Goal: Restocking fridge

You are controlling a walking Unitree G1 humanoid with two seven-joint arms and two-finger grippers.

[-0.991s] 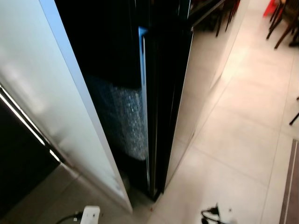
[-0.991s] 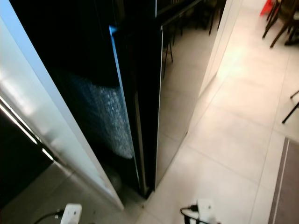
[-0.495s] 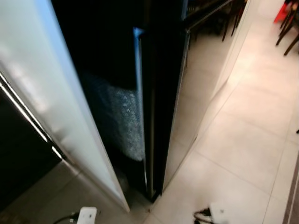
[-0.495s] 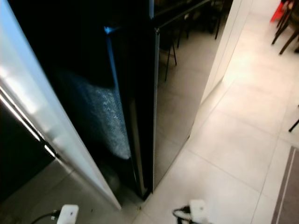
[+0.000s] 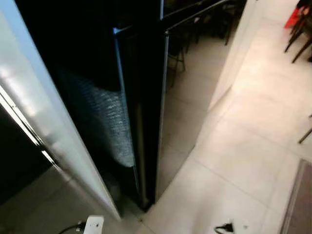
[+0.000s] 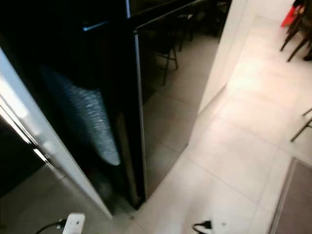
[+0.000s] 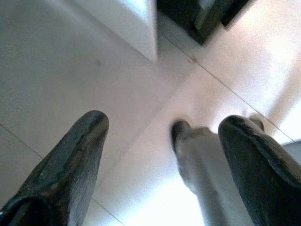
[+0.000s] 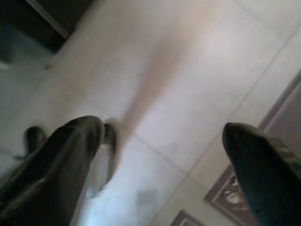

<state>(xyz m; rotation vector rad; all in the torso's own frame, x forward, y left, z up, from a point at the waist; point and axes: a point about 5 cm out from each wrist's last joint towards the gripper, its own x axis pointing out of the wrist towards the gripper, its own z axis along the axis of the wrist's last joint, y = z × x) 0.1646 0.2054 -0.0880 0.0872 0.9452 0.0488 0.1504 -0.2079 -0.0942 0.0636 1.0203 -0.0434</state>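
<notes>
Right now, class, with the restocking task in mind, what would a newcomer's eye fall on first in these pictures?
First the tall, glossy black fridge door, standing ajar straight ahead and mirroring the pale floor tiles and chair legs. Left of it lies the dark gap with a grey speckled panel, edged by a white cabinet panel. Both open pincers hang over the floor: the left pincer and the right pincer.

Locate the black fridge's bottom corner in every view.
Left eye: fridge corner, low, left of centre.
Right eye: fridge corner, low, left of centre.
Left wrist: the dark block beside the white panel.
Right wrist: the dark patch where the floor ends.
Shared landmark: pale tiled floor.
</notes>
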